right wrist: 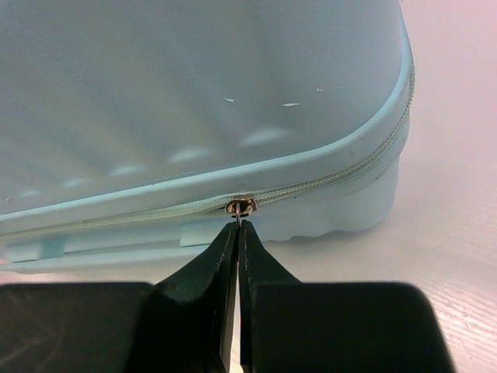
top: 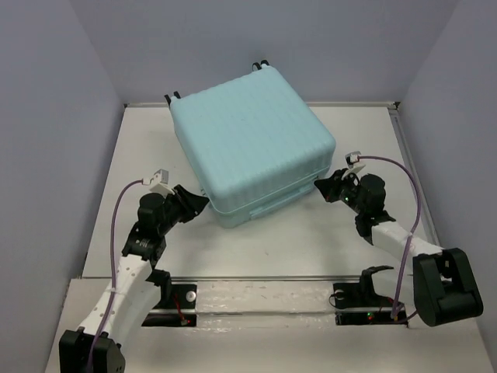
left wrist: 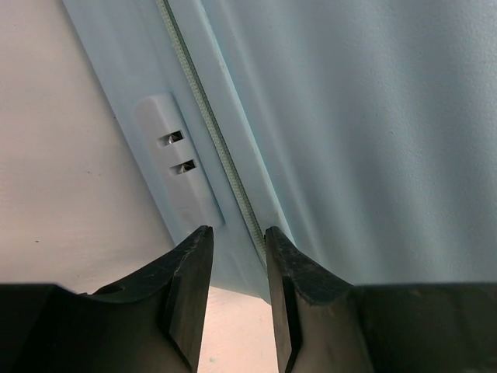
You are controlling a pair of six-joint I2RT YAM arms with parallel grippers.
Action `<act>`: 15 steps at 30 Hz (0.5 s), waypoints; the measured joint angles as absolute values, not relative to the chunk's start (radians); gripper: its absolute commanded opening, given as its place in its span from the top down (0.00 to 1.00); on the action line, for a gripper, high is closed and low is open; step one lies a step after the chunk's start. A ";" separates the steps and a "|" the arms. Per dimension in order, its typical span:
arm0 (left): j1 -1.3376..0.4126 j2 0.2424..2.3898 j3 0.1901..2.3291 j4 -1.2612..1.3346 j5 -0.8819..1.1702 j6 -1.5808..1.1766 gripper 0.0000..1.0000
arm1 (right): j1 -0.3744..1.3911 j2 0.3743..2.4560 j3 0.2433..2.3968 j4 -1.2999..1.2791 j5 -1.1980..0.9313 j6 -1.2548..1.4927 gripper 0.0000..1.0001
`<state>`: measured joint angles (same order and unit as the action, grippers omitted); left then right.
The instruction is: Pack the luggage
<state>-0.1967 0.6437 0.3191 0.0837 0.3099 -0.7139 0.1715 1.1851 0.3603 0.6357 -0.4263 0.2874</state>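
Between both grippers: closed suitcase [top: 252, 140], lying flat on table [top: 140, 155].
R gripper [right wrist: 238, 227] pinched near-shut on zip pull [right wrist: 241, 207] right at its tips. L gripper [left wrist: 237, 237] narrowly open, empty; zip seam [left wrist: 221, 148] runs ahead betw. its fingers, lock plate [left wrist: 177, 159] just left. Hard ribbed shell prob. stiff, slick, bulky, too wide to grab; work it via pull tab or edges.

A white table [top: 311, 241] fills the middle of the overhead view, shut in by plain lavender-grey walls: a side wall [top: 54, 116] at nine o'clock, a back wall [top: 256, 39] at twelve, a second side wall [top: 458, 109] at three. At six o'clock a silvery rail [top: 264, 278] crosses the table's near edge.
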 measured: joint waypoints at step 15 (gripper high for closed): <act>-0.319 0.762 0.322 0.187 0.248 -0.775 0.56 | 0.774 1.157 0.513 0.249 -0.121 0.368 0.93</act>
